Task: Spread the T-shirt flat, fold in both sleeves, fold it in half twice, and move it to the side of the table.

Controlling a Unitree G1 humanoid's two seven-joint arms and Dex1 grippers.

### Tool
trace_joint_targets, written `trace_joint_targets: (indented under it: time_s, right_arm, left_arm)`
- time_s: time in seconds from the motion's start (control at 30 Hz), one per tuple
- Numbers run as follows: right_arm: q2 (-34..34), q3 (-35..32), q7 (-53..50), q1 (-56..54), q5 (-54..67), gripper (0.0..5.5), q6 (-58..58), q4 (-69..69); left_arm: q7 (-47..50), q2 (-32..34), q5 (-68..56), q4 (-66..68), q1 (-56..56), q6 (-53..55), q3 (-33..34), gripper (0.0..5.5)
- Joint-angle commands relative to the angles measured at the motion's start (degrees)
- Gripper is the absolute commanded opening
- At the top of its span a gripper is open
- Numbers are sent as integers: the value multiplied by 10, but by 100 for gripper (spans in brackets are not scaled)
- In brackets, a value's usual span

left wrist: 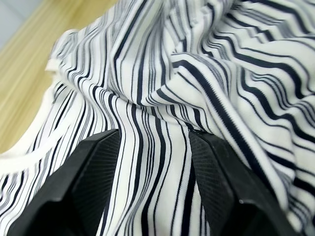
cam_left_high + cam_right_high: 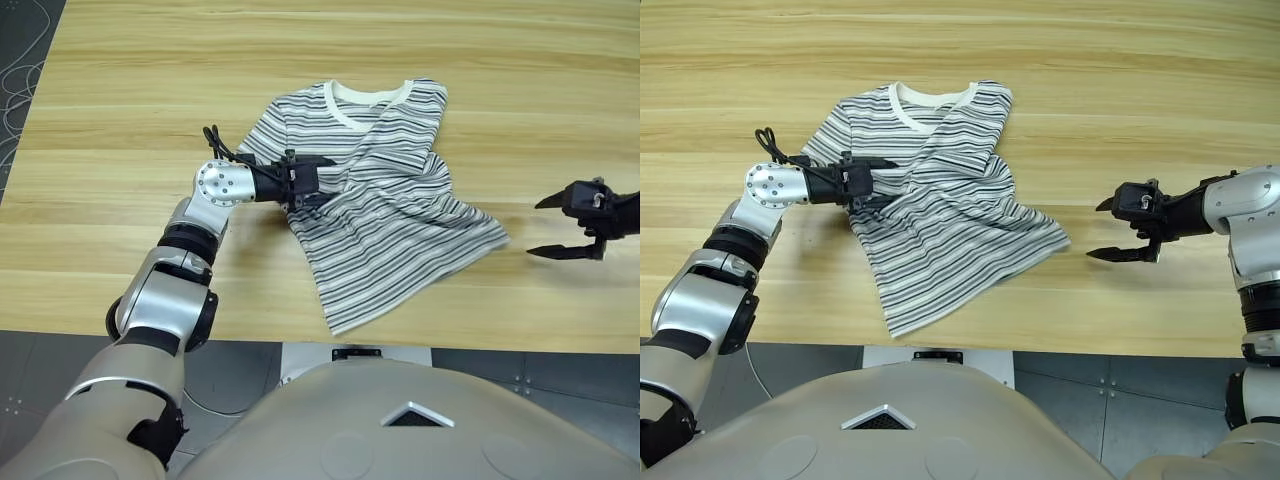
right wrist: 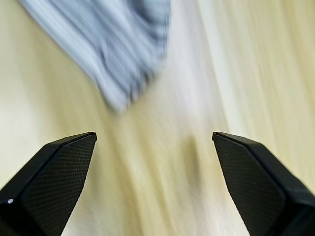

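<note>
table (image 2: 130, 110): light wood, carries everything.
T-shirt (image 2: 395, 215): striped, in the middle of the table, skewed. Neck end points away from the robot, hem end lies near the front edge. Rumpled and partly doubled over itself, so not spread yet. I'd call this the flattening step, sleeves and folds not begun.
shirt handling: light, limp knit with no stiffness. It will sag, drag and bunch wherever it's pulled, and a one-sided tug just rotates it. Not fragile and not slippery on wood. Grip needs a real fold of cloth, since a single layer lying flat is hard to pick up.
where to hold: seams and edges, meaning shoulders, sleeve ends or hem corners. Best pulled at two opposite points together.
left gripper (image 2: 322, 183): on the shirt's left side below the shoulder. Fingers (image 1: 88, 187) are part open with loose cloth between them, and creases fan out from there. Not a pinch yet.
right gripper (image 2: 1095, 232): jaws wide apart, nothing in them. Low over bare wood just beside the shirt's right hem corner, not touching.
collar (image 2: 368, 100): pale ribbed band, far end of the shirt, untouched.
hem corner (image 2: 495, 238): sticks out toward the right gripper, a likely next grab.
</note>
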Motion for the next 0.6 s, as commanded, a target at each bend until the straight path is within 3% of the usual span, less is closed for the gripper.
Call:
trace_joint_targets:
  time_s: [0.03,0.27,0.4,0.6]
  right_arm:
    - [43,-53,41,-64,118,437,91,4]
    - [206,-52,-180,-195,31,437,-68,229]
    - [258,-33,-284,-234,-41,437,-193,331]
    - [292,73,-516,-290,-245,437,-378,460]
  left_arm:
    - [-40,12,5,-14,12,28,1,262]
    - [-77,45,27,-44,58,21,-18,262]
    - [-6,43,38,-14,8,27,3,262]
    - [12,32,15,-13,-55,34,43,262]
